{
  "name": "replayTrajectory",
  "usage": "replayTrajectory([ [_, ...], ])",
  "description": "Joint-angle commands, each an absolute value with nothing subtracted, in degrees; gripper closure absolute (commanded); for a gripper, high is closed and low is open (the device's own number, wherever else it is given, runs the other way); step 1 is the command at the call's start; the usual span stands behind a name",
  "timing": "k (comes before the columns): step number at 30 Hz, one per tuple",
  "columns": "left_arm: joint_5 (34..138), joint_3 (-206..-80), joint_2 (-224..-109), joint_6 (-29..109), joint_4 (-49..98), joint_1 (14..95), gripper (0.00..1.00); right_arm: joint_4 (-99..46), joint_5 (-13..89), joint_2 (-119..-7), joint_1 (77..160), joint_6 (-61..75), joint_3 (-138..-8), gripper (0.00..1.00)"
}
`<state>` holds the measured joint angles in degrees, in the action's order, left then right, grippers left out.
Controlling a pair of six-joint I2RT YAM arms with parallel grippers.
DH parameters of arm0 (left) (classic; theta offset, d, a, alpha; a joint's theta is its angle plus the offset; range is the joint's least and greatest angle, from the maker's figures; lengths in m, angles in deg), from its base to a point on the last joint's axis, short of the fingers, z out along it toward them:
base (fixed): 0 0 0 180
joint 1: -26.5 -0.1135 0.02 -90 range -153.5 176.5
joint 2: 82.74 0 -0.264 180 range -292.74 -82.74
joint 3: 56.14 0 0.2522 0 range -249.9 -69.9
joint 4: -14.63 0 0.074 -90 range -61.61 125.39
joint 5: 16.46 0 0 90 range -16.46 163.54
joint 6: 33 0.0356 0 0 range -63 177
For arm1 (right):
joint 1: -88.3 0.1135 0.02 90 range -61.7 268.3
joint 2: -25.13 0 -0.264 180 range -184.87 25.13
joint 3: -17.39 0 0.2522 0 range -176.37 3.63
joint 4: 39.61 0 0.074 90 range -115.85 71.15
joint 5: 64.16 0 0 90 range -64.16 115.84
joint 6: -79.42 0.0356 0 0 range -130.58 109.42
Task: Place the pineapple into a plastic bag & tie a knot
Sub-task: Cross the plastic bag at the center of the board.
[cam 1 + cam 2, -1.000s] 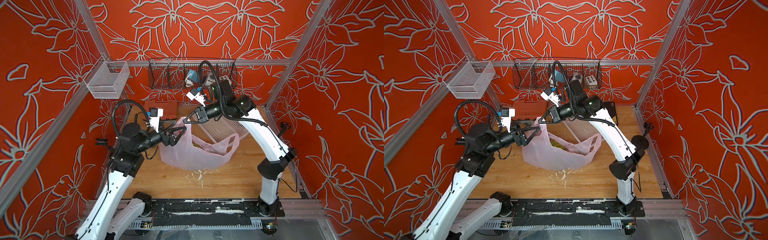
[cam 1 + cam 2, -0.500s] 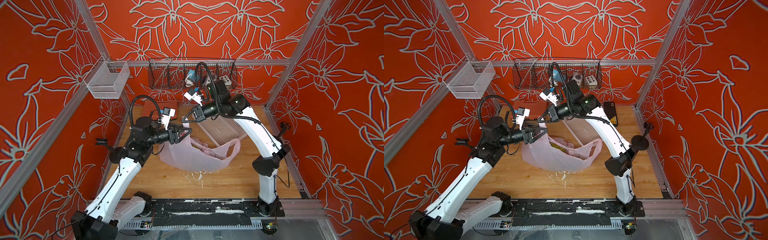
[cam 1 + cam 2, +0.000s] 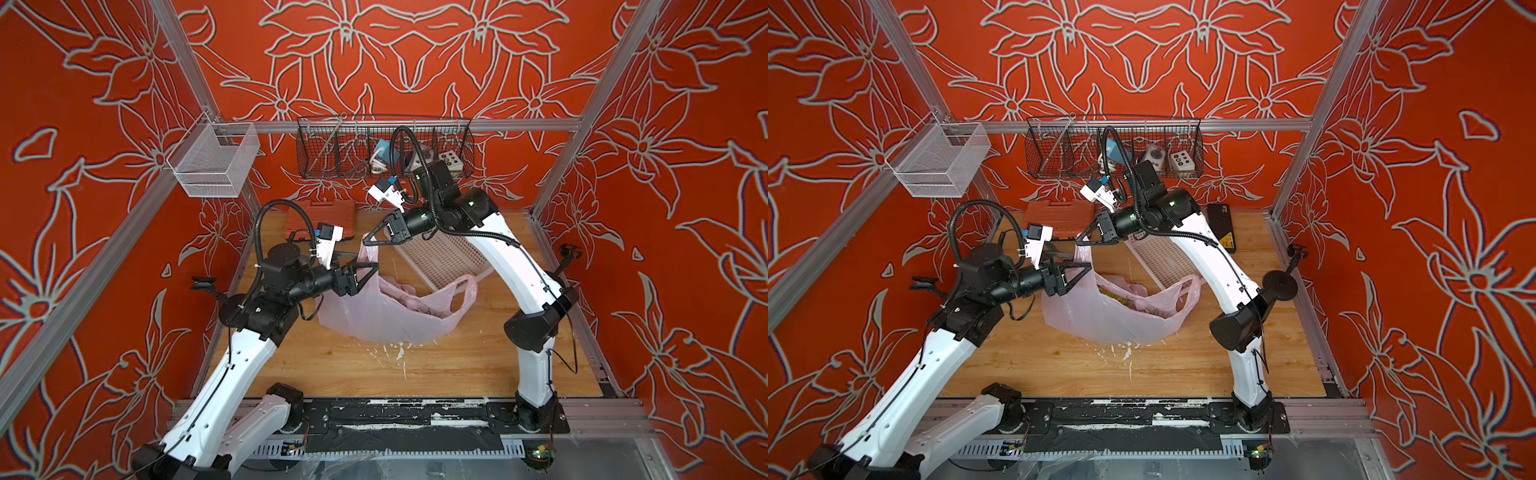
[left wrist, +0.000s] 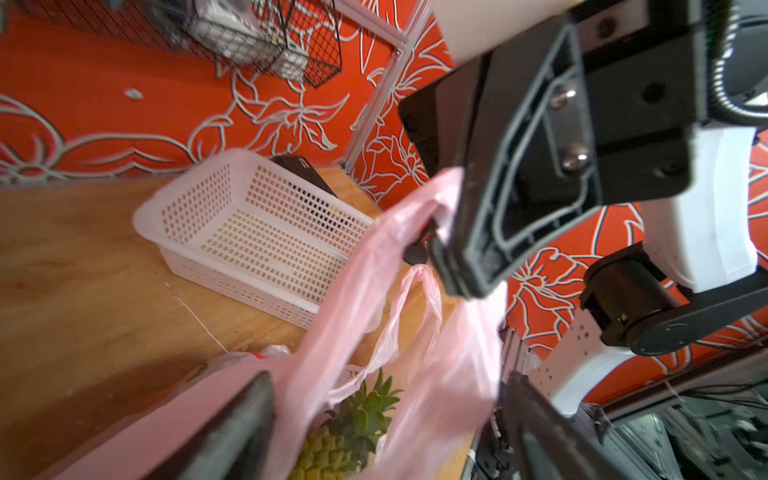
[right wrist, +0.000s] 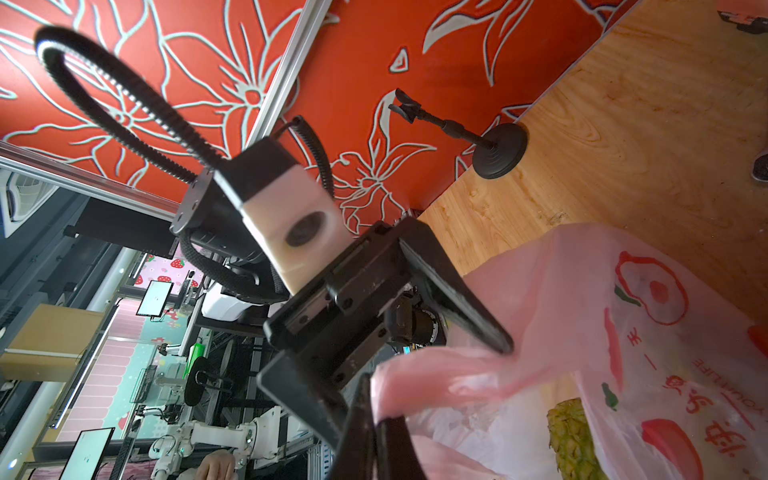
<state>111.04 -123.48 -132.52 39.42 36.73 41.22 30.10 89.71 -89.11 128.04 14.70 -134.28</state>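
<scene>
The pale-pink plastic bag (image 3: 386, 316) (image 3: 1108, 316) sits on the wooden table with its mouth open. The pineapple (image 4: 340, 436) (image 5: 573, 432) lies inside it. My right gripper (image 3: 365, 240) (image 5: 376, 419) is shut on one handle strip and holds it up above the bag's left side. My left gripper (image 3: 372, 270) (image 4: 386, 386) is open just below it, with the raised handle plastic hanging between its wide-spread fingers. The bag's other handle (image 3: 461, 286) lies loose at the right. No knot is in view.
A white perforated basket (image 3: 440, 257) lies behind the bag, under the right arm. A red case (image 3: 328, 212) and a black box (image 3: 1223, 226) sit at the back. A black stand (image 3: 1281, 286) is at the right edge. Wire baskets (image 3: 382, 153) (image 3: 212, 166) hang on the rails.
The left gripper narrowed a little around the raised handle, and its arm reached in toward the bag. The right gripper kept its hold, barely moving.
</scene>
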Motion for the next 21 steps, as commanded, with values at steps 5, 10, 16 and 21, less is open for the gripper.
replayTrajectory([
  [5, 110.42, -124.53, -127.13, 51.94, 40.80, 41.62, 0.01, 28.19, 94.65, -84.92, 127.67, 14.03, -134.46, 1.00],
  [10, 112.83, -129.07, -130.51, 53.49, 40.86, 41.61, 0.01, 28.29, 94.82, -84.37, 127.69, 14.21, -134.10, 1.00],
  [16, 119.24, -133.44, -138.13, 51.87, 40.35, 41.62, 0.01, 28.21, 95.64, -84.09, 127.85, 13.95, -134.07, 1.00],
  [21, 125.12, -132.24, -142.91, 46.56, 35.49, 41.69, 0.01, 28.46, 95.73, -84.89, 127.86, 13.60, -134.43, 1.00],
])
